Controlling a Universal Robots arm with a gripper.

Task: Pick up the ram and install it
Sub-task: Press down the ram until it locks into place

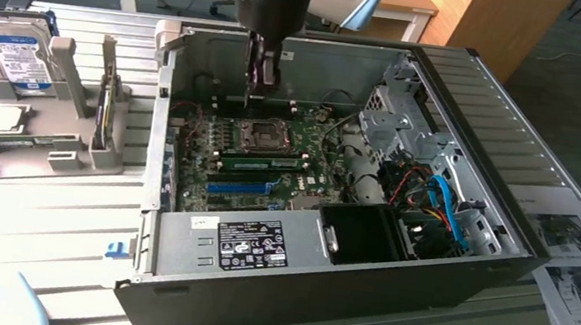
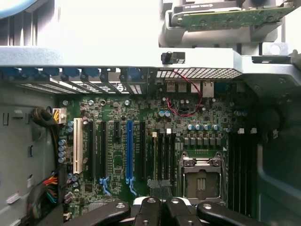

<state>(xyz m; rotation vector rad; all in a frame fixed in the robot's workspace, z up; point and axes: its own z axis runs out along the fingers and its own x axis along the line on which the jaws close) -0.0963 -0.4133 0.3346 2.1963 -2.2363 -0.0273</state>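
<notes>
End effector (image 1: 264, 76) pressed together, empty, inside PC case (image 1: 503, 238) above mobo (image 1: 257, 163); ram (image 1: 268, 161) seated by CPU socket (image 1: 264, 133).

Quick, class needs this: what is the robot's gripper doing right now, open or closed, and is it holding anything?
Gripper: closed, fingers together, nothing visibly held, hanging inside the computer case above the motherboard.

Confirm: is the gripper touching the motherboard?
Apart. Exterior view: the gripper hangs above the motherboard, with the case wall visible behind its tips.
</notes>
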